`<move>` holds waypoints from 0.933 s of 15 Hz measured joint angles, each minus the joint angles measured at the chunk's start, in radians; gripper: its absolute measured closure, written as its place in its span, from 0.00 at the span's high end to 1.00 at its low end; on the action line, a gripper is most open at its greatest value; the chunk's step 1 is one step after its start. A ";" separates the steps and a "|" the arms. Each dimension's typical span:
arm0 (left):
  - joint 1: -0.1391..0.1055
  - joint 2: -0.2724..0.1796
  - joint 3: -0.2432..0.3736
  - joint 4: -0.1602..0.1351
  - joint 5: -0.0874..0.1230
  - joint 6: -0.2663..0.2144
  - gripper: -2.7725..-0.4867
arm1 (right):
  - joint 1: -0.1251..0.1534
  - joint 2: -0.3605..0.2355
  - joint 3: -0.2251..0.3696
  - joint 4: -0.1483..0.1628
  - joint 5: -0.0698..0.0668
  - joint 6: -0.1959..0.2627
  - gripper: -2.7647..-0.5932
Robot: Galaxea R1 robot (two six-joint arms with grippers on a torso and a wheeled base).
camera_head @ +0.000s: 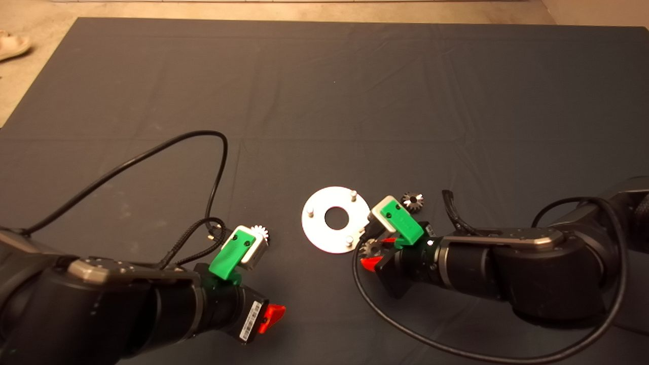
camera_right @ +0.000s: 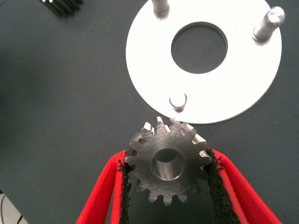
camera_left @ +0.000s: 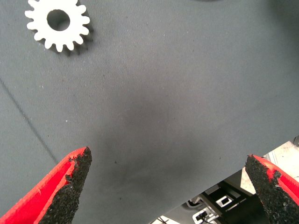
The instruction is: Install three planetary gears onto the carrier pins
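The flat shiny disc (camera_head: 317,230) lies on the mat with three carrier pins (camera_head: 353,193) standing bare. My right gripper (camera_head: 374,252) is shut on a dark steel planetary gear (camera_right: 168,161), held flat just off the disc's (camera_right: 149,70) rim, beside the nearest pin (camera_right: 178,101). A second dark gear (camera_head: 412,201) lies on the mat to the disc's right, also showing in the right wrist view (camera_right: 63,5). The bright silver gear (camera_left: 58,23) lies to the disc's left, partly behind the left wrist camera in the head view (camera_head: 261,232). My left gripper (camera_left: 167,161) is open and empty over bare mat.
A black cable (camera_head: 218,152) loops over the mat from the left arm. Another cable (camera_head: 385,314) curves below the right arm. A person's shoe (camera_head: 12,44) shows on the floor at the far left corner.
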 joint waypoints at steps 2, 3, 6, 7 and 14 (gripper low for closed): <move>0.000 0.000 0.000 0.004 0.000 0.002 0.82 | 0.005 0.035 -0.040 -0.001 -0.003 0.000 0.16; 0.000 0.000 0.000 0.007 0.000 0.003 0.82 | 0.006 0.049 -0.057 -0.001 -0.002 0.000 0.16; 0.000 0.000 0.000 0.011 0.000 0.004 0.82 | 0.017 0.072 -0.090 -0.001 -0.001 -0.001 0.16; 0.000 0.000 0.000 0.012 0.000 0.004 0.82 | 0.019 0.078 -0.105 0.000 -0.003 -0.004 0.15; 0.000 0.001 0.000 0.015 0.000 0.004 0.82 | 0.031 0.099 -0.144 0.000 -0.002 -0.045 0.15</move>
